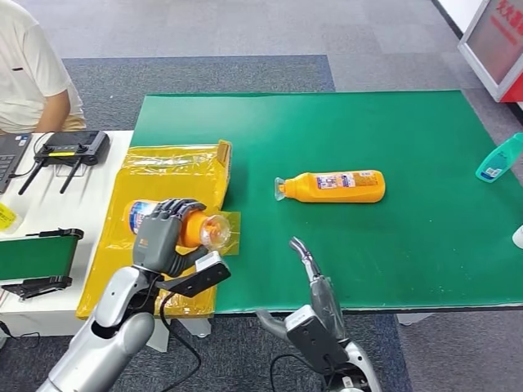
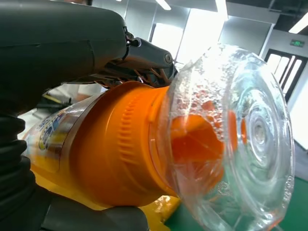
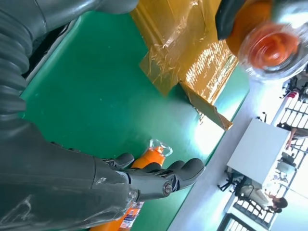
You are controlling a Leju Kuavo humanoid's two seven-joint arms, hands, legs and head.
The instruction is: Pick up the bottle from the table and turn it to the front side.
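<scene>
We see our left hand (image 1: 162, 237) wrapped around an orange bottle (image 1: 185, 224) with a clear cap (image 1: 217, 233), holding it on its side above the yellow plastic sheet (image 1: 167, 175) at the left end of the green tabletop (image 1: 395, 131). In the left wrist view the fingers (image 2: 145, 53) curl over the top of the bottle (image 2: 109, 149) and the thumb lies beneath it, so the grip closes on the bottle's body just behind the neck; the clear cap (image 2: 247, 139) points away from the wrist and the blue-and-white label shows faintly on the far end.

Our right hand (image 1: 306, 260) hangs at the near edge of the tabletop with nothing in it. In the right wrist view its fingers (image 3: 171, 175) are stretched out and slightly apart over the green surface.

A second orange bottle (image 1: 336, 186) lies on its side near the middle of the tabletop, label up, clear cap toward the yellow sheet, well apart from both hands. A teal bottle (image 1: 498, 159) lies at the tabletop's right edge. On the white table to the left sit a black router (image 1: 71, 149) with antennas and a small conveyor (image 1: 37, 257) with a green belt, and a person in a white shirt (image 1: 31, 69) sits beyond it.
</scene>
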